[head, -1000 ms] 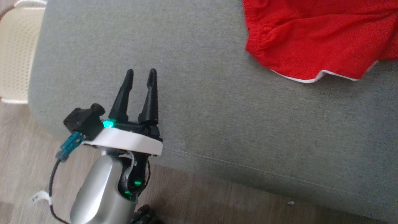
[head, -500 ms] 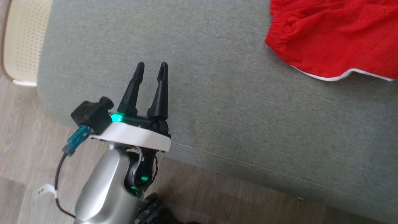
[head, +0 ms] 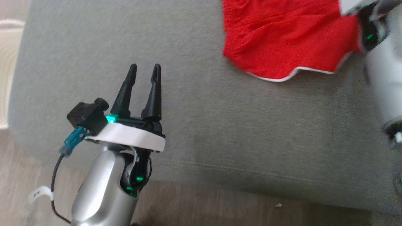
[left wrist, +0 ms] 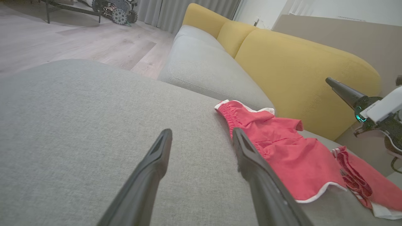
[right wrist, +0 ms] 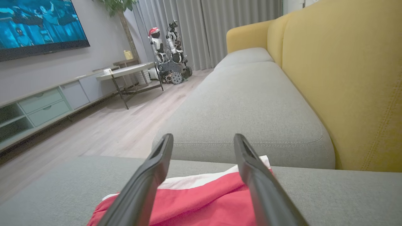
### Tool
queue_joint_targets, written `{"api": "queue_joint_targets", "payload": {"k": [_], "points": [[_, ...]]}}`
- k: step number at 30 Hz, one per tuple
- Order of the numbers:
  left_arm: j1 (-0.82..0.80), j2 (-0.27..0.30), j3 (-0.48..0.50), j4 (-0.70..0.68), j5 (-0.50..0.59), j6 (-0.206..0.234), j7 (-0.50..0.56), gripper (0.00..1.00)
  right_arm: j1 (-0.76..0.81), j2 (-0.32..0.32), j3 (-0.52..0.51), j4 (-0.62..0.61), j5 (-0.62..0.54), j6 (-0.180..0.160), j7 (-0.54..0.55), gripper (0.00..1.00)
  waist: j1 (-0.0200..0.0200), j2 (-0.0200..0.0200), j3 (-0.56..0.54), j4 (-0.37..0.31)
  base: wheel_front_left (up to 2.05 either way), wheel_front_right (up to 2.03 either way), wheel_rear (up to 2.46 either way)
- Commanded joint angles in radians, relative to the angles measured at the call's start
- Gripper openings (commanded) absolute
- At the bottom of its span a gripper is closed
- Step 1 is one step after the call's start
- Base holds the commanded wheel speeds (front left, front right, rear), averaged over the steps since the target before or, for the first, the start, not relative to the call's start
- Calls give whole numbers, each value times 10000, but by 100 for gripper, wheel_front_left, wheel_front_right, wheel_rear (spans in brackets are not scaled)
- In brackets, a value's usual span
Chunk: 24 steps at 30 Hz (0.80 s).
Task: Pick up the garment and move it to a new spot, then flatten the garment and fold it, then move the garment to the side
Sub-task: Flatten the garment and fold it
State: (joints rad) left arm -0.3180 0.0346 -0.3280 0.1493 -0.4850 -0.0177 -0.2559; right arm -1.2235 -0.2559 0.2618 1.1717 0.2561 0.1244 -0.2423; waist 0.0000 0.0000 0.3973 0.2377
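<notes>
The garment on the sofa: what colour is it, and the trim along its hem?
Red garment with a white hem trim; the head view shows it best.

**Soft Light, Some Blur**

The light is soft and even all over. A faint shadow sits under the edge of the garment [head: 276, 40]. In the head view the right arm [head: 381, 72] at the side looks smeared. The television [right wrist: 37, 25] glows blue. Straight lines bend near the edges of the wrist views.
</notes>
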Motion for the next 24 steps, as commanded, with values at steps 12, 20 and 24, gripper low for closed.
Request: {"api": "queue_joint_targets", "payload": {"k": [12,20,24], "points": [[157,156,751,362,311,-139,-59,100,4094,499,1111,-3963,1990,63,-187,100,0,0,-1417,-2016,0,0,0],[117,156,870,686,457,-211,-59,100,6616,653,163,-6109,1593,63,-112,100,0,0,-1424,-2610,0,0,0],[-39,156,918,1023,596,-259,-59,100,7110,832,-181,-7038,1216,63,254,100,0,0,-1288,-2852,0,0,0]]}}
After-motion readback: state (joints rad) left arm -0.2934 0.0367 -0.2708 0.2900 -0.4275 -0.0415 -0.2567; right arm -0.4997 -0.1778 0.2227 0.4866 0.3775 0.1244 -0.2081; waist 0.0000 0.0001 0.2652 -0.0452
